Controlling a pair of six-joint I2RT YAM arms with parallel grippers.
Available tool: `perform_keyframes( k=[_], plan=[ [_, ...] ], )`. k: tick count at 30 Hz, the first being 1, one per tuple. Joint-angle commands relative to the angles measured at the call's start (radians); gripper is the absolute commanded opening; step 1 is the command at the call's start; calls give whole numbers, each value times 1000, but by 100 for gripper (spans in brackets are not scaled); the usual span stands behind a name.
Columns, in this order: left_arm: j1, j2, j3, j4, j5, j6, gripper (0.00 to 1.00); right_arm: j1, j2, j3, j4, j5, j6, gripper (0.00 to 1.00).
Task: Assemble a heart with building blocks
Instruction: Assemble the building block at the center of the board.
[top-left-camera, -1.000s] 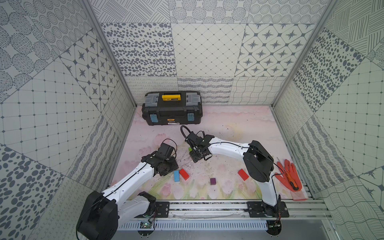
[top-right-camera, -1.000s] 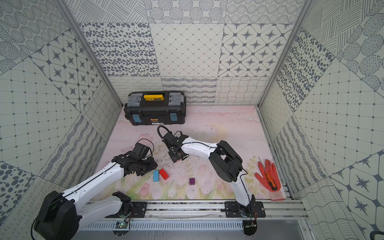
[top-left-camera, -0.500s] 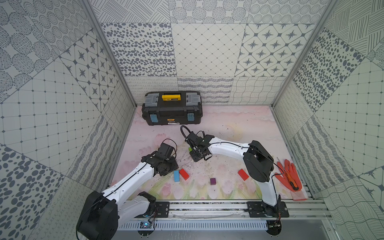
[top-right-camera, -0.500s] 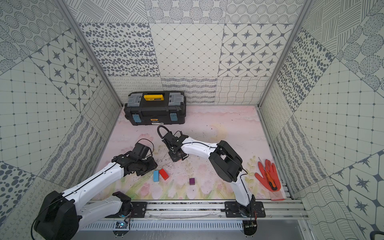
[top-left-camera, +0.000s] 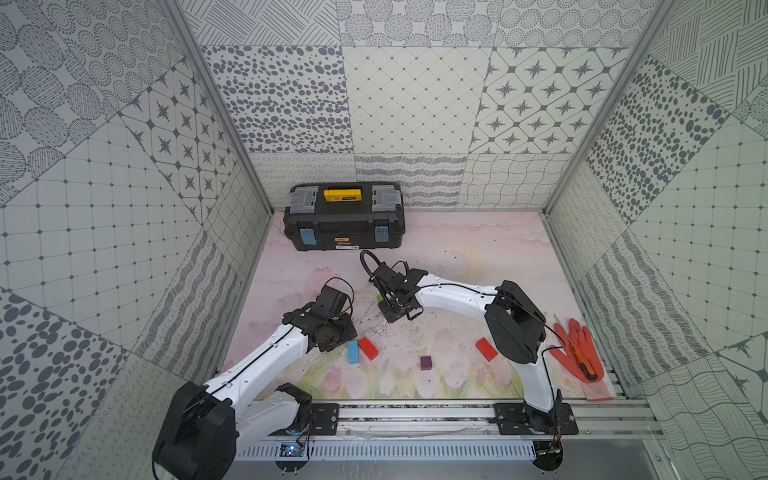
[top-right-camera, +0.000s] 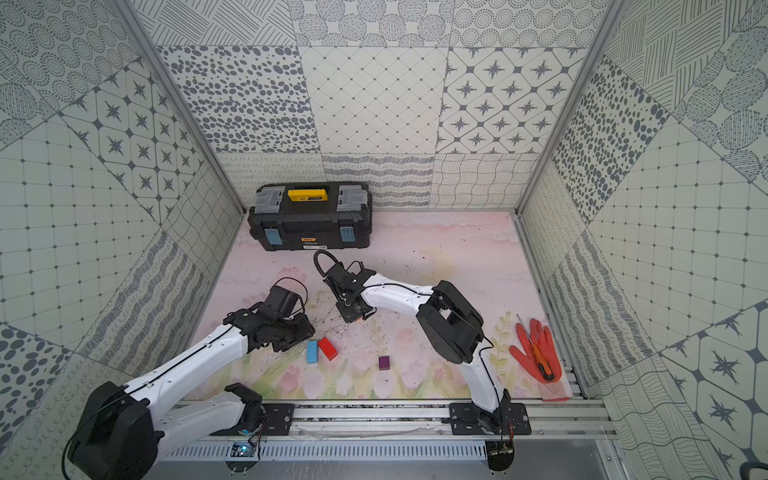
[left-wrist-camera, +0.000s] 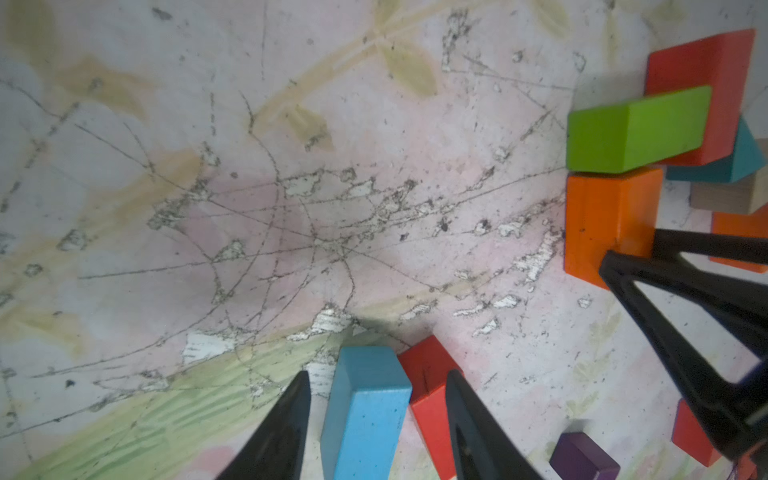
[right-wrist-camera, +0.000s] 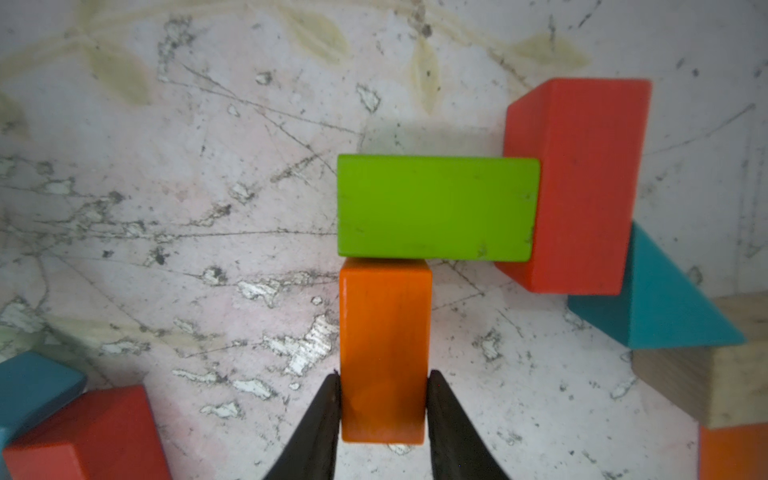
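Note:
In the right wrist view my right gripper (right-wrist-camera: 383, 376) is shut on an orange block (right-wrist-camera: 384, 332), whose far end touches a green brick (right-wrist-camera: 436, 208). That brick adjoins a red block (right-wrist-camera: 577, 187), with a teal triangle (right-wrist-camera: 660, 307) and a plain-wood brick (right-wrist-camera: 727, 382) beyond it: part of the heart. My left gripper (left-wrist-camera: 379, 374) stands open astride a blue block (left-wrist-camera: 365, 407), with a gap on one side; a red block (left-wrist-camera: 428, 374) leans against the blue one. In both top views a purple cube (top-left-camera: 426, 363) (top-right-camera: 384, 363) lies alone near the front.
A black toolbox (top-left-camera: 344, 220) with a yellow handle stands at the back left. Another red block (top-left-camera: 486, 349) lies by the right arm's elbow. An orange glove (top-left-camera: 577, 353) with a screwdriver (top-left-camera: 584, 365) on it rests at the front right edge.
Neither arm has visibly shifted in the top views, and the loose blocks lie where they were.

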Motion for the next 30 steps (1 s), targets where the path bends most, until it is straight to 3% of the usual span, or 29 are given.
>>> perform_keyframes(
  k=[1,8,14,19,30],
  plan=[
    [5,2,-7,7,6,9,52,-2,11,18,13,9,-3,49],
    [4,3,-6,7,23,4,53,6,-71,-11,32,-9,-2,68],
    [-6,0,-3,-46,76,9,53,11,-201,-66,1,65,56,70],
    [-74,-49,-6,-140,59,-2,54,-4,-358,-202,7,127,130,70],
    [-178,3,12,-203,35,-43,52,-87,-594,-464,19,147,224,71]
  ],
)
